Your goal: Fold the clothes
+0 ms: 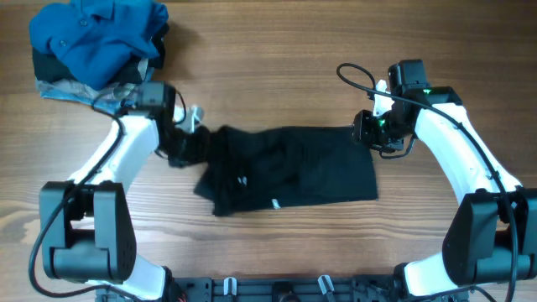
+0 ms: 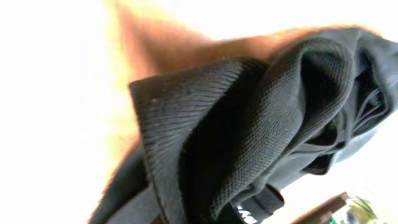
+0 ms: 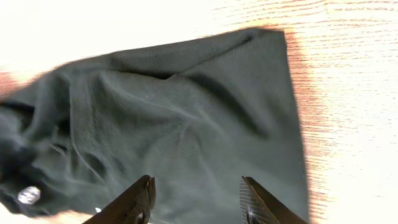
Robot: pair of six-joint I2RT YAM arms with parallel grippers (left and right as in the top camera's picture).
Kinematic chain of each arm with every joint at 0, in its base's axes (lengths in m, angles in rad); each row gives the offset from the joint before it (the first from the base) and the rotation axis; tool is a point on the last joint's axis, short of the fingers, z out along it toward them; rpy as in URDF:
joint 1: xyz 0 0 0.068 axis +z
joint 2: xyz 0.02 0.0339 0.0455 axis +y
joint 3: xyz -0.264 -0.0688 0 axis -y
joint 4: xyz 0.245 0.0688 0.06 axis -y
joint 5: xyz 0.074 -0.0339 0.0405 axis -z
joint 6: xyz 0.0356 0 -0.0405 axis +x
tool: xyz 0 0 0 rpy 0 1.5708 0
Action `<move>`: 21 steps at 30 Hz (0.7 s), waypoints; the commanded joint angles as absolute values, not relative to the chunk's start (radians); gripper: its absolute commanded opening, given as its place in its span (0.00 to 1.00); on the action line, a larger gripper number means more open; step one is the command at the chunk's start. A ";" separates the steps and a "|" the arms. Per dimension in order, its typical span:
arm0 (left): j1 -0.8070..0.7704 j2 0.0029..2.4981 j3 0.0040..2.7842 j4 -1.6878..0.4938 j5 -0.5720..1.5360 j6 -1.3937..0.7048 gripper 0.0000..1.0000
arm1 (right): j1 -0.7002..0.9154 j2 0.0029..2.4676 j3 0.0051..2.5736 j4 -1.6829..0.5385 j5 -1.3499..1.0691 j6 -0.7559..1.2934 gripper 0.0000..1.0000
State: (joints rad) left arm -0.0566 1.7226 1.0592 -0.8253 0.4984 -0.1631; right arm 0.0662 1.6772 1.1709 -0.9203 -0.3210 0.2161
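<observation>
The clothes, a black T-shirt (image 1: 294, 168), lie loosely spread across the middle of the wooden table (image 1: 277, 75). A small white tag (image 1: 275, 204) shows near the front edge. My left gripper (image 1: 191, 144) sits at the shirt's bunched left end. In the left wrist view a thick fold of black fabric (image 2: 249, 124) fills the space at the jaws and hides the fingers. My right gripper (image 1: 367, 130) hovers over the shirt's far right corner. Its fingers stand apart in the right wrist view (image 3: 196, 180), with flat fabric (image 3: 186, 112) beneath and nothing between them.
A bright blue buttoned shirt (image 1: 101, 38) is heaped at the back left corner on top of a grey-blue denim piece (image 1: 63, 90), close behind my left arm. Bare wood lies beyond the shirt's right edge (image 3: 348, 124).
</observation>
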 commanded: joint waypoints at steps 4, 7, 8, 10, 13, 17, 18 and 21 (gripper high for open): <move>-0.046 1.718 1.087 -0.843 0.273 -0.130 0.82 | 0.059 1.672 1.166 -0.933 -0.337 0.201 0.49; -0.029 1.718 1.085 -0.851 0.226 -0.130 0.92 | 0.059 1.672 1.166 -0.932 -0.337 0.201 0.49; -0.018 1.718 1.085 -0.848 0.226 -0.130 0.94 | 0.059 1.672 1.166 -0.932 -0.337 0.201 0.49; 0.009 1.721 1.084 -0.841 0.228 -0.116 0.97 | 0.059 1.672 1.166 -0.932 -0.337 0.201 0.49; 0.047 1.737 1.074 -0.820 0.250 -0.071 1.00 | 0.059 1.672 1.166 -0.931 -0.337 0.201 0.49; 0.079 1.791 1.049 -0.767 0.347 -0.012 1.00 | 0.059 1.672 1.166 -0.927 -0.337 0.201 0.49; 0.081 1.809 1.047 -0.759 0.379 0.012 1.00 | 0.059 1.672 1.166 -0.926 -0.337 0.201 0.49; 0.081 1.864 1.047 -0.755 0.438 0.075 0.99 | 0.059 1.672 1.166 -0.928 -0.337 0.201 0.49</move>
